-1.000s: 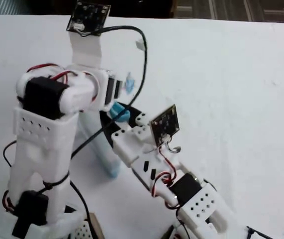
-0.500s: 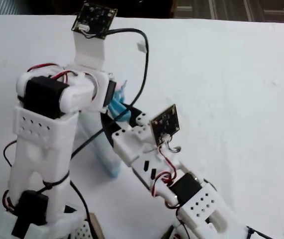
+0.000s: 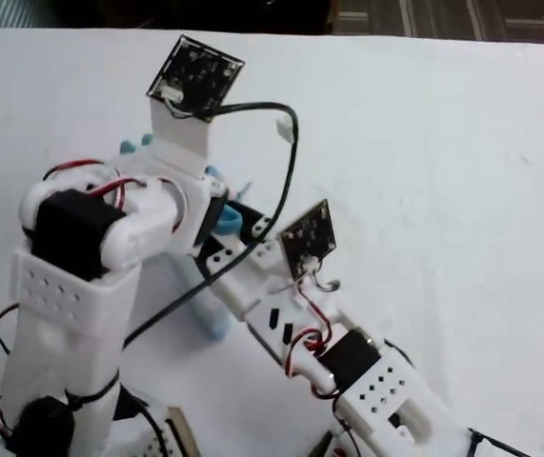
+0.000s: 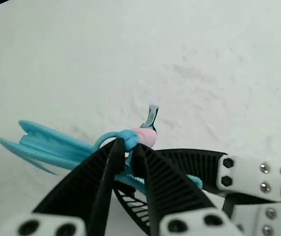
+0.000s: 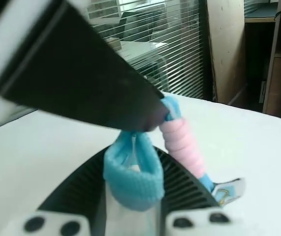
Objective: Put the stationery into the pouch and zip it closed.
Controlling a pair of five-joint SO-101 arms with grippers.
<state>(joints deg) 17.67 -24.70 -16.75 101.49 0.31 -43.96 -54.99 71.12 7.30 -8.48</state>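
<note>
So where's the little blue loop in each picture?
High view: blue loop, just left of centre.
Left wrist view: loop pinched at the left claw tips.
Right wrist view: loop hanging beside the pink wrap.
Shared landmark: pink wrap, beside the loop in both wrist views.

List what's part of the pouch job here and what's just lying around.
Job:
- blue pouch
- blue strap loop with pink wrap
- left hand, shut on the strap
- right hand, at the loop

Lying about:
- white table
- black cable
- window blinds and wooden cabinet behind
</note>
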